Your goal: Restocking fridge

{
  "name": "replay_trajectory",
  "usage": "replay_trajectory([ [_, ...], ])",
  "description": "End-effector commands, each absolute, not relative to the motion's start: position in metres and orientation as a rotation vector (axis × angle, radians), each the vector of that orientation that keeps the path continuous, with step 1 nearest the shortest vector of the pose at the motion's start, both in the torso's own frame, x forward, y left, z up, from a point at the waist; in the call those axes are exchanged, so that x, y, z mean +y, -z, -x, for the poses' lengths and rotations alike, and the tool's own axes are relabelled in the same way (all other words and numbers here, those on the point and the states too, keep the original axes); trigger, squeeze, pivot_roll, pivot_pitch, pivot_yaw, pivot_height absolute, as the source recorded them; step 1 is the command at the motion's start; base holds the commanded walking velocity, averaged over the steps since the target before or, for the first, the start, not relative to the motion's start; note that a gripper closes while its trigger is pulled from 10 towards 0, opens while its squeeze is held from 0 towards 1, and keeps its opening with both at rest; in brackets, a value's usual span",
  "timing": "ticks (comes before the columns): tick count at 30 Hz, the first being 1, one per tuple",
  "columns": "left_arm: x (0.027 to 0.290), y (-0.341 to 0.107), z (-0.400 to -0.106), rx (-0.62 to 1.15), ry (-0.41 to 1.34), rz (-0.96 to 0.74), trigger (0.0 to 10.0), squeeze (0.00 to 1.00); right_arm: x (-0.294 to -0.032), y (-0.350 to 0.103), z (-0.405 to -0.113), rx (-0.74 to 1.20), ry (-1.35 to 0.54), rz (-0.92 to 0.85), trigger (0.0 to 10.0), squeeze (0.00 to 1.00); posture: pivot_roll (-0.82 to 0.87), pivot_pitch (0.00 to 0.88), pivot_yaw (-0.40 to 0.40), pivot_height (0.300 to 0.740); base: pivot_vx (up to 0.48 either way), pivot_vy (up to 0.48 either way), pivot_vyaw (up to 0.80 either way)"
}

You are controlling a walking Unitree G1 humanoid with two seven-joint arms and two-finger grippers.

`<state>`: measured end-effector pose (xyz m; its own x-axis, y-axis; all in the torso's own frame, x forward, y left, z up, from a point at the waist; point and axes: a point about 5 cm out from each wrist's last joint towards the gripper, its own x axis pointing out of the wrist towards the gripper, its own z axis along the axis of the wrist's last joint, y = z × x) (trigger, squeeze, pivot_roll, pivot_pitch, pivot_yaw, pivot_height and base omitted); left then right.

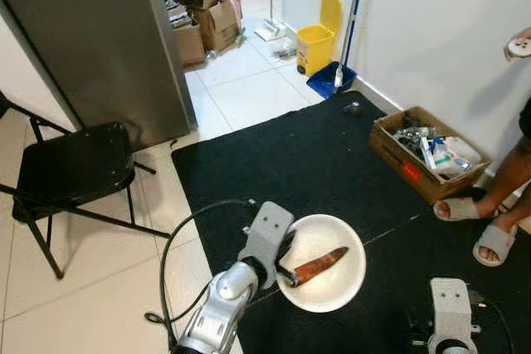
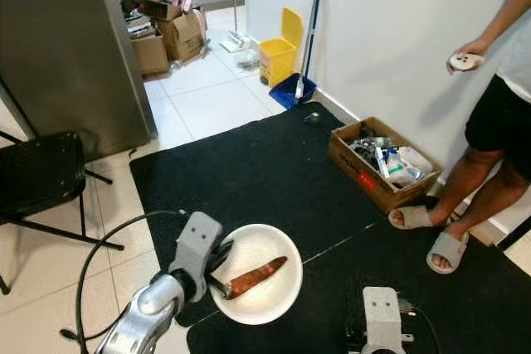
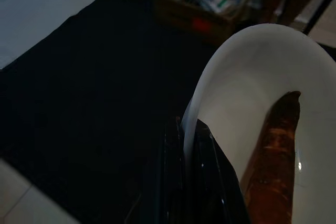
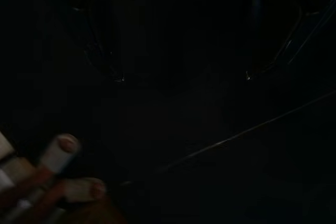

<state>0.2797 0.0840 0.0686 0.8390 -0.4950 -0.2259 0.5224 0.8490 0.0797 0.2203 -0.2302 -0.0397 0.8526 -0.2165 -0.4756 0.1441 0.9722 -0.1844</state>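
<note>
My left gripper (image 1: 285,270) is shut on the near rim of a white bowl (image 1: 333,297), which it holds above the black mat. An orange-brown carrot (image 1: 320,265) lies inside the bowl. In the left wrist view the two black fingers (image 3: 207,182) pinch the bowl's rim (image 3: 195,114), one on each side, and the carrot (image 3: 273,166) rests against the inner wall. The grey fridge (image 1: 99,39) stands shut at the far left. My right arm (image 1: 452,317) hangs low at the right, its wrist view very dark.
A black folding chair (image 1: 73,167) stands left of the mat. A cardboard box of items (image 1: 425,155) sits by the right wall, where a person in sandals (image 1: 489,213) stands. A yellow bin (image 1: 317,39), a mop and more boxes (image 1: 207,22) are farther back.
</note>
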Motion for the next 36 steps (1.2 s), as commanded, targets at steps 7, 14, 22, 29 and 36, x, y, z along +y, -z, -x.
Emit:
replay_trajectory([
  [7,0.0861,-0.0626,-0.2783,0.225,0.528,-0.154,10.0,0.0,-0.2311,0.0443,-0.214,0.544,0.196,0.14,10.0,0.03,-0.09,0.128,0.005,0.717,0.0,0.0,0.0],
  [14,0.0869,-0.0636,-0.2788,0.222,0.527,-0.149,10.0,0.0,-0.2307,0.0443,-0.214,0.543,0.195,0.138,10.0,0.03,-0.09,0.132,0.006,0.717,0.0,0.0,0.0],
  [22,0.0861,-0.0649,-0.2785,0.206,0.539,-0.143,10.0,0.0,-0.231,0.0443,-0.2141,0.543,0.194,0.139,10.0,0.03,-0.09,0.132,0.004,0.717,0.038,0.0,0.0],
  [29,0.0848,-0.0665,-0.2787,0.195,0.546,-0.139,10.0,0.0,-0.2306,0.0438,-0.215,0.541,0.193,0.141,10.0,0.03,-0.09,0.13,0.003,0.717,0.429,0.0,0.0],
  [36,0.0844,-0.0666,-0.2787,0.193,0.549,-0.137,10.0,0.0,-0.2308,0.0437,-0.215,0.541,0.194,0.142,10.0,0.04,-0.1,0.13,0.004,0.717,0.433,0.0,0.0],
])
